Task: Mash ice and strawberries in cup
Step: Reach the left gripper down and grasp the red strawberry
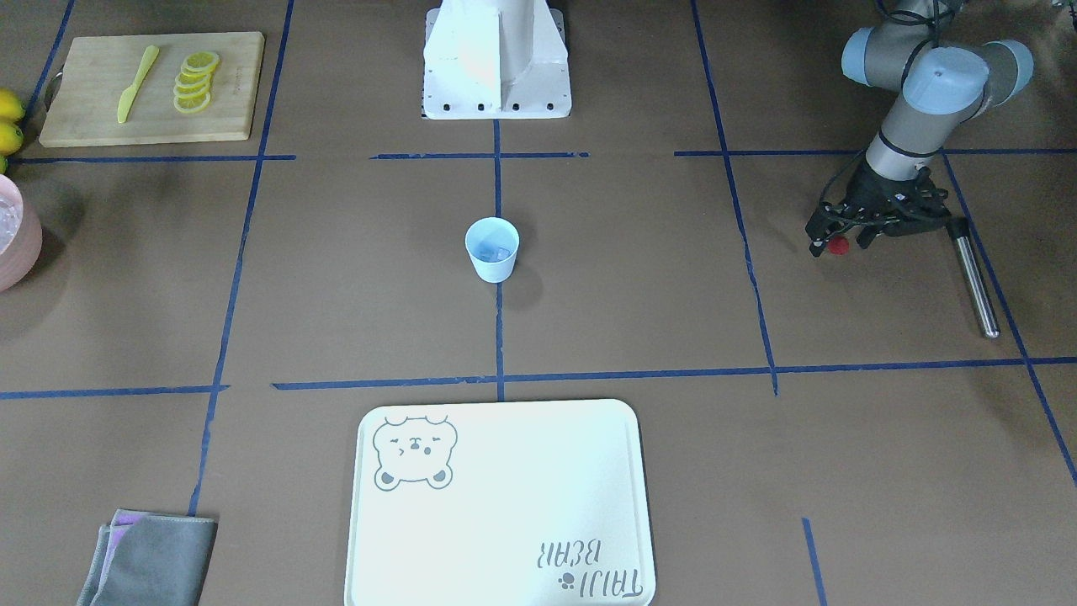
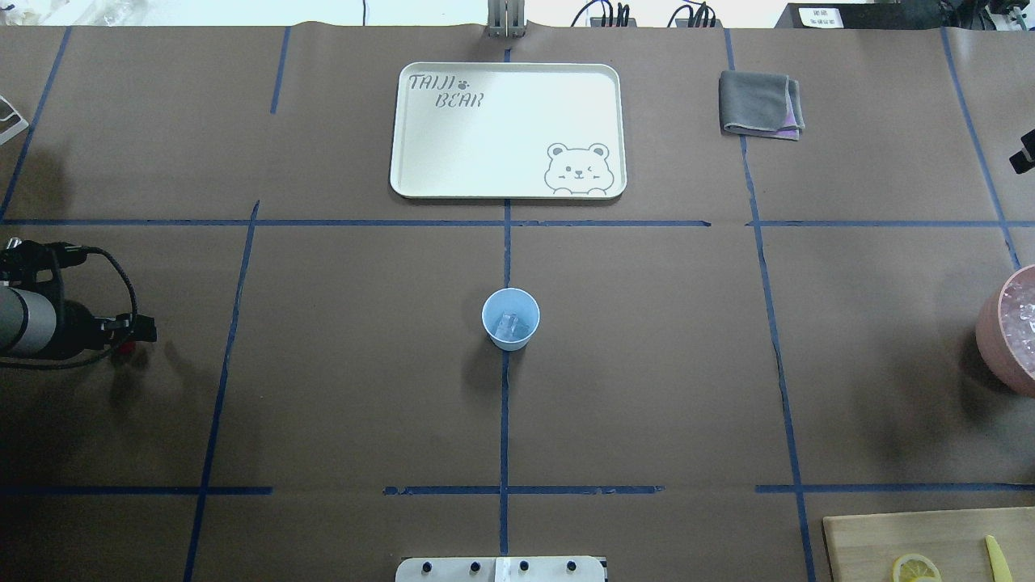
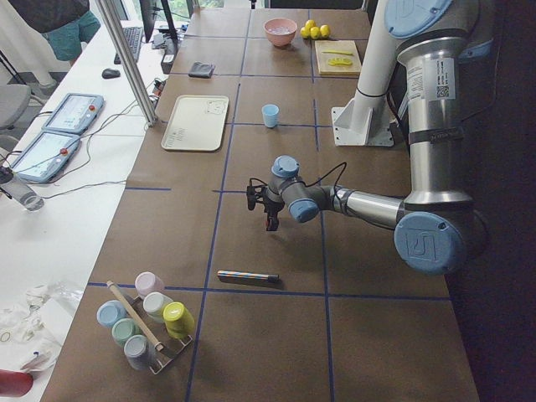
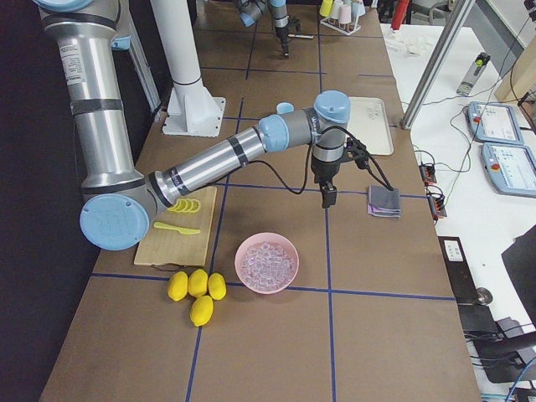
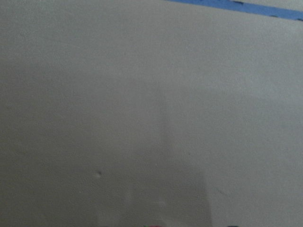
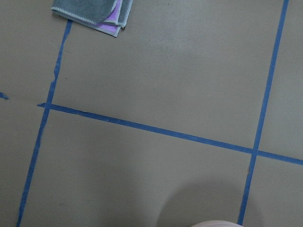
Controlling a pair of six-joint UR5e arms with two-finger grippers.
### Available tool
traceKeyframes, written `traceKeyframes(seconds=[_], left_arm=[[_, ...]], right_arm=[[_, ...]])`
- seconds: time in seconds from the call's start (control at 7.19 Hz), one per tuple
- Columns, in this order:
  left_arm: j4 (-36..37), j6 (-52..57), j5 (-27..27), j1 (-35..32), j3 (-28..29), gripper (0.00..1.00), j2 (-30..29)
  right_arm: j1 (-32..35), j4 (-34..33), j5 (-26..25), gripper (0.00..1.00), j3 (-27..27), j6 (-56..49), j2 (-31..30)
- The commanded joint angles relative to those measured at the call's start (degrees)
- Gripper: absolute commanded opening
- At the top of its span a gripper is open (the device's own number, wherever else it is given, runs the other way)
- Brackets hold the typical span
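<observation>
Seen from the robot's left end, the left gripper (image 1: 837, 241) hangs just above the table (image 1: 639, 278), closing around the red strawberry (image 1: 838, 246). Farther along, well apart, the pale blue cup (image 1: 492, 268) stands mid-table holding ice (image 1: 498, 252). Farthest is the right gripper (image 4: 328, 198); it is fully open.

Robotics lab, data-collection setup. The desk (image 1: 639, 278) is covered in brown paper, gridded with blue tape (image 2: 505, 420). Grey-and-blue industrial robot arms (image 4: 218, 159) stand by a white pedestal (image 1: 496, 59), top centre of the front view. Teach pendants (image 3: 71, 113) lie on a white side table (image 3: 50, 218), left of the left-side view. An aluminium post (image 3: 126, 59) is upper left, and cables (image 2: 602, 14) run along the overhead view's top edge.
</observation>
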Motion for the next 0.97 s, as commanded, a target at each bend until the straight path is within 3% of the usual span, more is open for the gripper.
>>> traceKeyframes(seconds=[0.0,0.28,0.42,0.83], left_arm=[[-0.1,0.0,-0.1,0.0,-0.2,0.56,0.4],[-0.2,0.4,-0.2,-0.2,-1.3,0.2,2.1],[-0.1,0.4,-0.2,-0.4,-1.7,0.08,2.4],[4.4,0.5,-5.4,-1.2,-8.6,0.01,1.8]], right_arm=[[0.0,0.0,0.0,1.0,0.0,0.1,0.0],[0.0,0.0,0.0,1.0,0.0,0.1,0.0],[0.0,0.0,0.1,1.0,0.1,0.1,-0.1],[0.0,0.0,0.1,1.0,0.1,0.0,-0.4]])
